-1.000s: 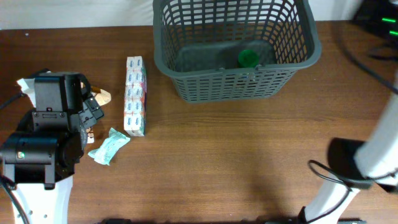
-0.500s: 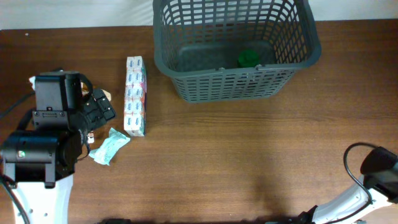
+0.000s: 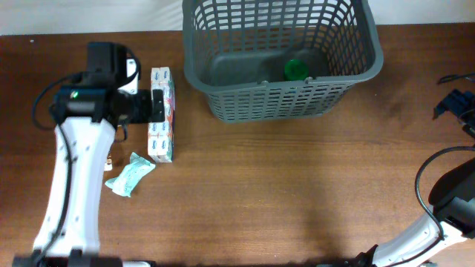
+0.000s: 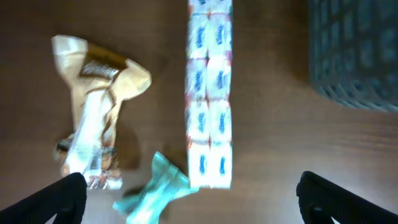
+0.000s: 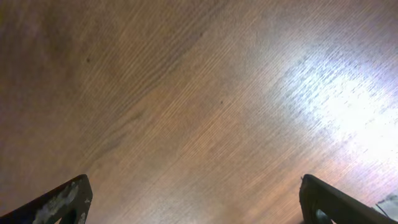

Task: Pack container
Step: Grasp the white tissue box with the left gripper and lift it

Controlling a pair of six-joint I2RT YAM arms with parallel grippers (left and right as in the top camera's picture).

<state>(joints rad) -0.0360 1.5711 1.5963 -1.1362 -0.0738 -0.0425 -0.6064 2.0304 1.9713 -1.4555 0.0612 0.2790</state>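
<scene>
- Brown wood-grain surface (image 3: 297, 193) fills the overhead view, with a strip of white wall (image 3: 89, 15) along the far edge.
- At the far middle of the surface, the container (image 3: 215, 93) is seen standing upright: a large dark grey basket with slotted sides.
- One green-lidded jar (image 3: 297, 70) is seen on the container's floor, toward its right end. The rest of the floor appears bare.
- A long box (image 3: 162, 119) of white and blue packets lies on the surface just beside the container's left end, apart from it.
- Its long axis runs from the near side toward the far edge, roughly parallel to that end of the container.
- The left gripper (image 3: 154, 108) is held over the left flank of the long box, its jaws spread wide and nothing between them.
- In the left wrist view the box lies straight ahead, lengthwise between the two fingers, with the container's corner at the upper right.
- The jaws are judged to be set across the box's narrow width, so a descent would bracket it.
- A teal packet (image 3: 130, 174) and a crumpled tan bag (image 4: 99, 106) lie nearer the left arm's base.
- The right gripper (image 5: 194, 190) is held wide apart and empty over bare wood at the far right, well apart from the loose items.
- The left arm is by far the nearer to them.
</scene>
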